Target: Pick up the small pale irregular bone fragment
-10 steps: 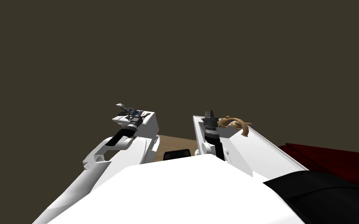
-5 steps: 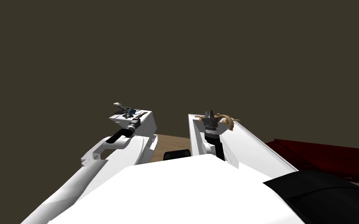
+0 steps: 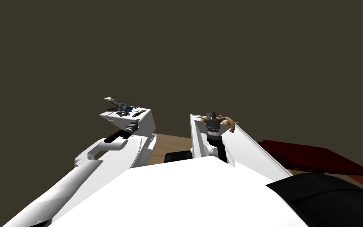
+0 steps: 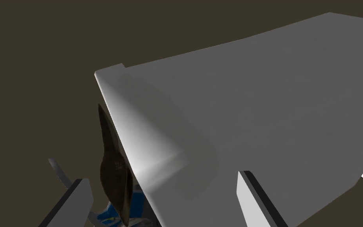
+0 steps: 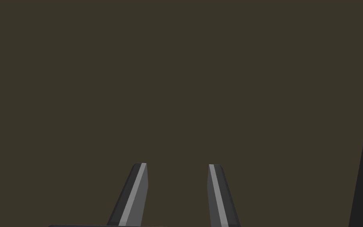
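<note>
A small pale bone fragment (image 3: 109, 99) lies at the far left corner of a small white table (image 3: 145, 118), beside dark pieces and a blue item (image 3: 128, 108). My left gripper (image 3: 132, 125) hangs just below the table's near edge, short of the fragment. In the left wrist view that gripper (image 4: 163, 177) is open and holds nothing, facing the table's grey side (image 4: 255, 110). A dark brown pointed piece (image 4: 112, 169), the blue item (image 4: 110, 214) and a pale curved sliver (image 4: 56, 168) show near one finger. My right gripper (image 3: 212, 114) is raised over a long white shelf, fingers parted (image 5: 176, 164) and empty.
Brown curved pieces (image 3: 228, 120) lie on the long white shelf (image 3: 251, 149) right by the right gripper. A dark red rug (image 3: 314, 157) covers the wooden floor (image 3: 169, 142) at the right. A dark olive wall (image 3: 176, 47) stands behind everything.
The whole head view has shifted, so I have moved. My left gripper is still by the small table's near edge. The right gripper keeps its place.
</note>
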{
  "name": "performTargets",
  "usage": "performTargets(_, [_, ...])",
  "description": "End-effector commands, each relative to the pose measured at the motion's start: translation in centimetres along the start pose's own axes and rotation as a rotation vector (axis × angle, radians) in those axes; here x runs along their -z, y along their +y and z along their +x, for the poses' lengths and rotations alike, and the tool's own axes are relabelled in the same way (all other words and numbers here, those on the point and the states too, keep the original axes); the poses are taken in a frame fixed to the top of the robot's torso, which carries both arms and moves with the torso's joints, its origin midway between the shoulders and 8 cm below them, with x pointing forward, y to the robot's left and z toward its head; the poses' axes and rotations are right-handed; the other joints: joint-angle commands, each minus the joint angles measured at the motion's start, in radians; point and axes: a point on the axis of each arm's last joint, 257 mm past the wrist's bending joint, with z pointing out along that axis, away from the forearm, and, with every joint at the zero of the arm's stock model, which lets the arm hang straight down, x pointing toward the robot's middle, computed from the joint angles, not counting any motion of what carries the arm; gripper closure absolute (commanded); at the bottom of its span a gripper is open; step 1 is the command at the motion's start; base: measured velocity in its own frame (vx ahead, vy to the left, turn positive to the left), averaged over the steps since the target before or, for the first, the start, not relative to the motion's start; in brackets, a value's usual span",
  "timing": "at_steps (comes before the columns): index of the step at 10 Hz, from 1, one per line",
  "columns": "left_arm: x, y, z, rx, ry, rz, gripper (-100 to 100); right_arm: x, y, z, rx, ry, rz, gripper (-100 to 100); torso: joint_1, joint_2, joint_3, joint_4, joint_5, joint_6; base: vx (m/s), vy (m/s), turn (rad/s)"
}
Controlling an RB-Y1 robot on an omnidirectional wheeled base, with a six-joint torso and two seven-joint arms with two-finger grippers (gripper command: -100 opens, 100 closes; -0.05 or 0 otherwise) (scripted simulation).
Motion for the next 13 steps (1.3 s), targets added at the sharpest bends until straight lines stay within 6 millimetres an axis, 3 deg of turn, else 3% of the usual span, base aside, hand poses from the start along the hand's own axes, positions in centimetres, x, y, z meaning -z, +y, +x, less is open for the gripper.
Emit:
performTargets(1, [-0.4, 1.8, -2.1, 0.004, -0.024, -0.073, -100, 0.0, 0.0, 0.0, 0.000, 0.000, 0.000, 0, 0.000, 0.000, 0.000, 0.000, 0.000, 0.000, -0.033, -0.028, 0.110])
performTargets(2, [-0.4, 3.4, -3.0, 0.009, -0.042, -0.105, -100, 0.0, 0.0, 0.0, 0.000, 0.000, 0.000, 0, -0.003, 0.003, 0.002, 0.000, 0.000, 0.000, -0.030, -0.028, 0.099])
performTargets(3, [-0.4, 3.7, -3.2, 0.009, -0.045, -0.110, -100, 0.0, 0.0, 0.0, 0.000, 0.000, 0.000, 0, -0.006, 0.006, 0.003, 0.000, 0.000, 0.000, -0.006, -0.006, 0.021])
performTargets(10, [-0.4, 3.7, -3.2, 0.009, -0.045, -0.110, -100, 0.0, 0.0, 0.0, 0.000, 0.000, 0.000, 0, -0.008, 0.006, 0.003, 0.000, -0.001, 0.000, 0.002, 0.002, -0.006])
performTargets(13, [-1.0, 2.0, -6.4, 0.059, -0.111, -0.122, -100, 0.0, 0.0, 0.0, 0.000, 0.000, 0.000, 0, -0.006, 0.009, 0.005, 0.001, 0.000, 0.001, -0.071, 0.027, -0.120])
